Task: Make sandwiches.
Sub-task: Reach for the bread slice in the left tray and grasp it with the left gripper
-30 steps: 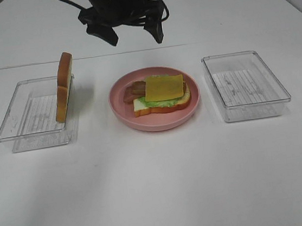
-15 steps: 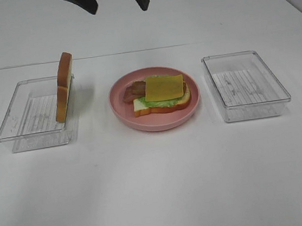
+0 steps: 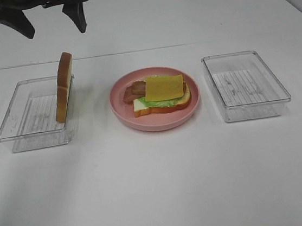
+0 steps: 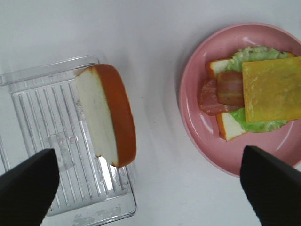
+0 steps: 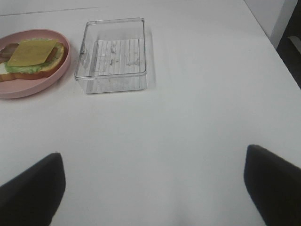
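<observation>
Ext. high view: pink plate [image 3: 119,112] sits center of frame on white table [image 3: 159,188]. On it, open-faced sandwich [image 3: 161,95]: bottom bread slice w/ orange-brown crust, ruffled green lettuce [image 3: 158,104] showing at front edge, brown-red bacon strips [image 3: 132,90] sticking out on left side, yellow cheese square [image 3: 164,87] on top. No top slice on it yet.

Second bread slice [image 3: 64,86] stands on edge in left clear tray [image 3: 18,118], leaning vs. the tray's right wall, crust side facing plate. Left tray is mid-left of frame, well apart from plate. Right clear tray [image 3: 246,84] at mid-right holds nothing.

Left gripper [image 3: 50,18] hangs at upper left of frame, above & behind left tray, fingers spread wide, nothing between them. Left wrist view: both dark fingertips [image 4: 28,183] at bottom corners, standing slice [image 4: 108,120] and plate [image 4: 197,136] between them, no contact w/ either.

Right gripper [image 5: 153,188]: seen only in right wrist view, fingertips at bottom corners, spread wide, over bare table, holding nothing. Right tray [image 5: 115,54] and plate [image 5: 28,87] at upper left of that view.
</observation>
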{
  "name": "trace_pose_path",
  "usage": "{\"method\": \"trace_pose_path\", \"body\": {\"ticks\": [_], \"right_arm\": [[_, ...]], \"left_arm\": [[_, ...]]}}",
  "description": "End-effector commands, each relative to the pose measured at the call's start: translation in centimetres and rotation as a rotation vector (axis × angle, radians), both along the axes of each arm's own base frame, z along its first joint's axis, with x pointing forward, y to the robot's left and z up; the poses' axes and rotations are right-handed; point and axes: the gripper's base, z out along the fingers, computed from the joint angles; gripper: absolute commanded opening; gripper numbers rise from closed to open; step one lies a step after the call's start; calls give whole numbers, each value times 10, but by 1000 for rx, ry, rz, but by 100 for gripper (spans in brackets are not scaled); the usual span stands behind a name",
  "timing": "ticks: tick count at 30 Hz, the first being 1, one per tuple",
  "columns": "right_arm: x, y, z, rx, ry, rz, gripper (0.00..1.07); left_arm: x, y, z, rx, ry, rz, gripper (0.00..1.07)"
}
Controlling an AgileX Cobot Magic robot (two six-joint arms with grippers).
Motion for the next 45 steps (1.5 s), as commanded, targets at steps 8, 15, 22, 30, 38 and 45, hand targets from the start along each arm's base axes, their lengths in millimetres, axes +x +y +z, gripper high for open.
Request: {"method": "trace_pose_path", "body": {"ticks": [8,15,22,30,38,45], "right_arm": [[-3,-1,0,-10,-35,-2,96],[-3,-1,0,-10,-35,-2,96],[-3,-1,0,-10,-35,-2,96],[-3,-1,0,-10,-35,-2,96],[-3,-1,0,-10,-35,-2,96],[-3,-1,0,-10,-35,-2,96]], "left_arm": [[11,12,-45,84,157,35,102],[25,8,-76,90,157,35,102],[33,7,-91,107,177,32,102],[30,13,-105,197,244,31,101],[31,13,-105,197,243,31,89],[30,13,-105,195,245,38,5]]}}
